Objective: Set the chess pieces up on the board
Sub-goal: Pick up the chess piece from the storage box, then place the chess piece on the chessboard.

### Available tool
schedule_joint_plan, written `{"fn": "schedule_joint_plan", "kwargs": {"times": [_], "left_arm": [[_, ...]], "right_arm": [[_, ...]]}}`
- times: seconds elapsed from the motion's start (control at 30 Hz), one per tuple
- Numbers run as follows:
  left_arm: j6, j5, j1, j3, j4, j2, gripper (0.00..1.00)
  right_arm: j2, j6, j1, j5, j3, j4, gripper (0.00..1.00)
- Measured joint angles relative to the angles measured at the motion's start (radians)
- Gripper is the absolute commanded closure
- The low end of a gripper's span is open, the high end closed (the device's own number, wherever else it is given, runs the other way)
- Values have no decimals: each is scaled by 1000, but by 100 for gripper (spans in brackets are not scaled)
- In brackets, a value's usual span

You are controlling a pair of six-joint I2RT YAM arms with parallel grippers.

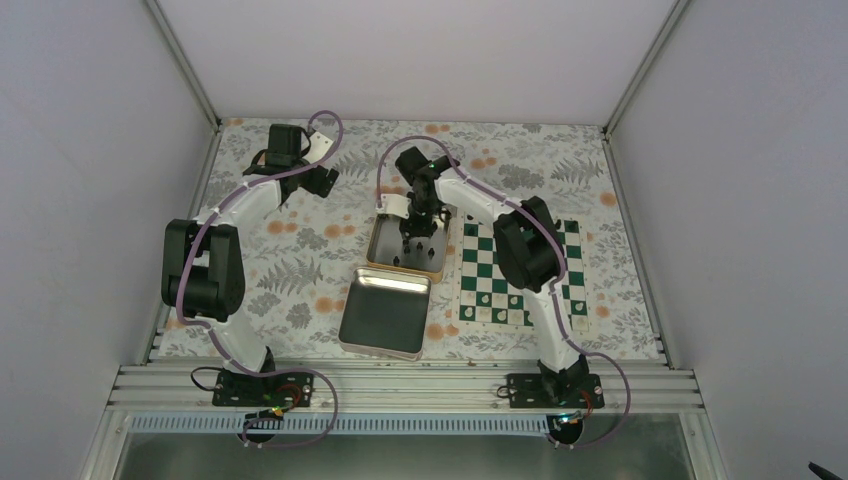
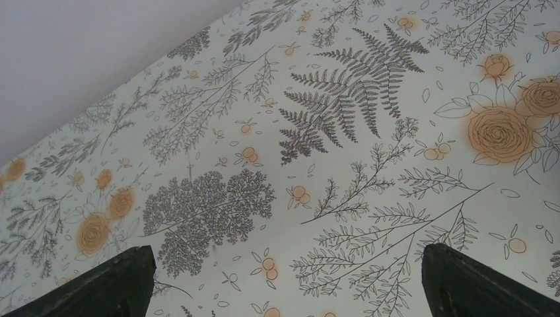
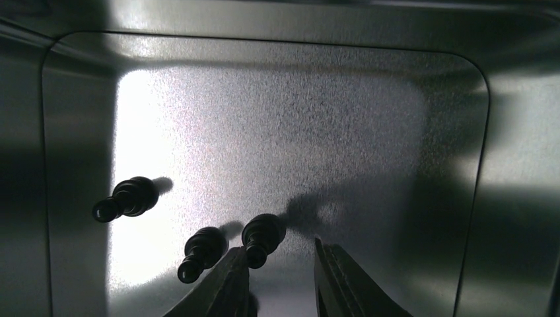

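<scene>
Floral table (image 1: 300, 250) with board (image 1: 485, 285) at right.
Right gripper (image 3: 280, 254), narrowly parted and empty, inside far tin (image 3: 297, 132) beside several pieces (image 3: 261, 238); left gripper (image 2: 284, 290) spread wide.

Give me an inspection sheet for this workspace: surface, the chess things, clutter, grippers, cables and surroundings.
Surface: flowered tablecloth, flat.
Job's things: chessboard on the right, partly under the right arm; several black chess pieces standing in the far tin.
Clutter: second tin nearer the arms, nothing seen inside.
Grippers: left gripper open above bare cloth; right gripper inside the far tin, slightly open, holding nothing.
Cables: purple cables run along both arms.
Surroundings: plain pale walls; metal rail at the near edge.
</scene>
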Motion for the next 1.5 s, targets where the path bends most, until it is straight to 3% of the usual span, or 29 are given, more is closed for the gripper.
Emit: {"fn": "schedule_joint_plan", "kwargs": {"times": [0.27,0.4,0.53,0.97,1.27,1.5], "left_arm": [[0,0,0,0,0,0,0],[0,0,0,0,0,0,0],[0,0,0,0,0,0,0],[0,0,0,0,0,0,0],[0,-1,0,0,0,0,0],[0,0,0,0,0,0,0]], "right_arm": [[19,-1,6,-1,0,0,73],[27,-8,6,-1,0,1,87],[29,-8,6,1,0,4,92],[-32,-6,-18,16,0,4,95],[-262,14,-175,37,-11,0,93],[-410,28,-355,50,-180,13,93]]}}
